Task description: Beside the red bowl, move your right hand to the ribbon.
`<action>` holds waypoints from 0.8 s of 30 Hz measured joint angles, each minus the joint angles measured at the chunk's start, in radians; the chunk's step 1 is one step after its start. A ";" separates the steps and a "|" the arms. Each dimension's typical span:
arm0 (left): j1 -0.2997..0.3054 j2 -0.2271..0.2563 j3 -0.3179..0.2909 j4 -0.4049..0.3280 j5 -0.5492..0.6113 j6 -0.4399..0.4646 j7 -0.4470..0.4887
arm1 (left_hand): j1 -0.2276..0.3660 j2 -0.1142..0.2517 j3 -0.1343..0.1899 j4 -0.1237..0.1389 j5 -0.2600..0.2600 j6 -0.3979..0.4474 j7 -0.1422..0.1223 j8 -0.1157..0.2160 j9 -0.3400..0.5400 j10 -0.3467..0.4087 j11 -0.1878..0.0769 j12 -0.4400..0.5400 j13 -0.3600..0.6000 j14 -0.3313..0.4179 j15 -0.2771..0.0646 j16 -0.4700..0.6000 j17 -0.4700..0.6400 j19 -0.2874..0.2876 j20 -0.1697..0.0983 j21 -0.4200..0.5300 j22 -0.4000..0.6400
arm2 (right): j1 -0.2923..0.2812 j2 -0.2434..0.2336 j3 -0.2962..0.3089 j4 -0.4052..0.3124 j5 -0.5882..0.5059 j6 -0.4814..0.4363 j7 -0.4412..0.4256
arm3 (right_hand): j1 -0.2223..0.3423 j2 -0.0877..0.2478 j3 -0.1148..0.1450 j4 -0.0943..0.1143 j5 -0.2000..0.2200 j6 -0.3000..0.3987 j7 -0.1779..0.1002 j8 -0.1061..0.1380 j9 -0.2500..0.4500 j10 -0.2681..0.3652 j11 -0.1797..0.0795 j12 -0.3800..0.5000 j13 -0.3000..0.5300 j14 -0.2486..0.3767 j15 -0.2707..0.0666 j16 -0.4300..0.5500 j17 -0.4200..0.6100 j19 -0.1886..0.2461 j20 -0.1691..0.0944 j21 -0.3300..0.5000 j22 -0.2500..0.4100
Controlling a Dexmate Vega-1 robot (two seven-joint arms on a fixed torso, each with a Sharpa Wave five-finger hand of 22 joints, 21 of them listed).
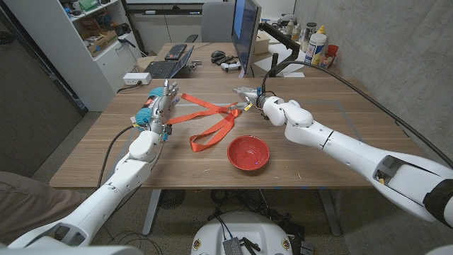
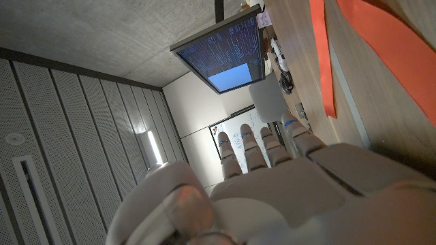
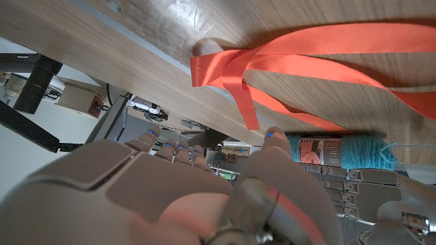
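- The ribbon (image 1: 212, 119) is orange-red and lies on the wooden table (image 1: 318, 152) in a loose loop, with strands running from near your left hand across to your right hand and one loop end hanging down toward the near side, just left of the red bowl (image 1: 248, 153).
- The red bowl sits upright near the table's front edge, close to the ribbon's lower loop but apart from it.
- Your right hand (image 1: 249, 96) is at the ribbon's far-right end, fingers reaching toward picture left; in the head view the fingertips sit right at the bunched strands.
- In the right wrist view the knotted crossing of the ribbon (image 3: 231, 64) lies just past your right hand's fingers (image 3: 170, 153); they are open and not pinching the ribbon.
- Your left hand (image 1: 159, 106) stands at the ribbon's left end, fingers pointing away from you, next to a teal ball of yarn (image 1: 145, 113); it is open and not gripping anything.
- In the left wrist view your left hand (image 2: 272, 184) shows straight fingers, with the ribbon (image 2: 381, 47) on the tabletop beyond.
- At the table's far side stand a monitor (image 1: 246, 32), a laptop (image 1: 168, 65) and some bottles (image 1: 318, 46).
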 measured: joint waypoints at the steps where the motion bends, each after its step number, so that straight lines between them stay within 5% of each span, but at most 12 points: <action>1: 0.000 0.000 0.000 0.000 0.000 0.000 0.000 | 0.000 0.000 0.000 0.000 0.000 0.001 0.001 0.000 0.000 0.002 -0.002 0.003 0.000 0.000 0.000 0.000 0.000 0.000 0.000 0.000 0.000 | 0.000 0.000 0.000 0.000 0.001 0.001 0.000 | 0.000 0.000 0.000 0.000 0.000 0.000 0.000 0.000 0.000 0.000 0.000 0.004 0.000 0.000 0.000 0.000 0.000 0.000 0.000 0.000 0.000; 16: 0.007 -0.002 -0.005 -0.002 -0.001 -0.008 0.001 | 0.005 0.005 0.004 -0.004 0.000 0.017 0.010 0.000 0.000 0.014 0.007 0.003 0.000 0.000 0.000 0.000 0.000 0.005 -0.006 0.000 0.000 | 0.027 0.018 -0.021 0.046 0.011 0.023 0.008 | -0.012 0.012 -0.004 0.004 0.000 -0.011 -0.003 0.000 0.000 0.004 -0.004 0.007 0.000 0.000 0.000 0.000 0.000 0.000 0.000 0.000 0.000; 24: 0.007 -0.002 -0.005 -0.002 -0.003 -0.011 0.000 | 0.011 0.011 0.004 -0.004 -0.004 0.030 0.023 0.000 0.000 0.022 0.014 0.003 0.000 0.000 0.000 0.000 0.000 0.002 -0.031 0.000 0.000 | 0.040 0.021 -0.034 0.062 0.011 0.025 0.015 | -0.016 0.008 -0.008 0.008 0.000 -0.014 0.000 0.000 0.000 0.004 -0.004 0.007 0.000 0.000 0.000 0.000 0.000 0.000 0.000 0.000 0.000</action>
